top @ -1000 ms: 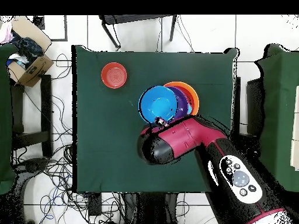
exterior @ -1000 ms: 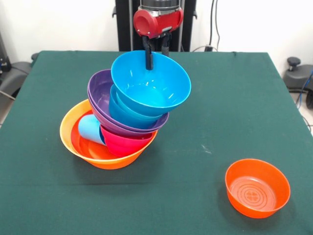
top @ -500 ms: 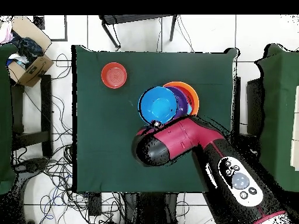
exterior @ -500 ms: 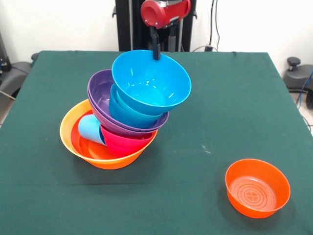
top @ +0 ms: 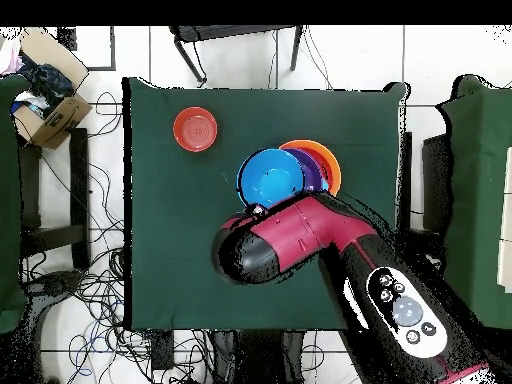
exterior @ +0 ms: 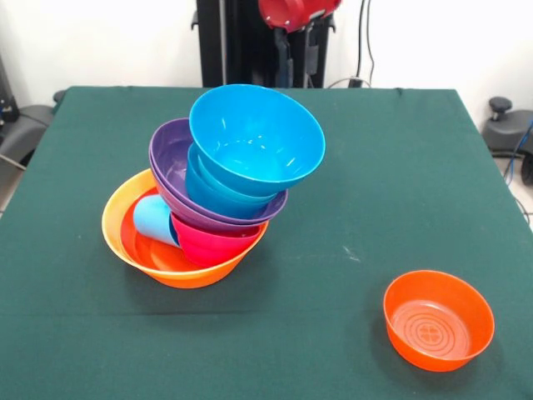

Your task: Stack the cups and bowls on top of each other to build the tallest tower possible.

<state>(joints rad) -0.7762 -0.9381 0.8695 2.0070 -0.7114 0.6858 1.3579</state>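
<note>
I see a green-clothed table (exterior: 400,167) on white floor tiles (top: 430,60), loose cables (top: 100,290) alongside, a cardboard box (top: 50,110), white wall (exterior: 433,42) behind.

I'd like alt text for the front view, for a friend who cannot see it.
A leaning tower of nested coloured bowls stands on a green table, with a big orange bowl at its base and a wide blue bowl on top. A light blue cup lies inside the base bowl. A lone red-orange bowl sits apart, and the robot's red arm shows at the top edge.

Glossy plastic bowls (exterior: 256,142) and a smooth plastic cup (exterior: 155,220) sit on matt green cloth covering the table (exterior: 391,167).
</note>
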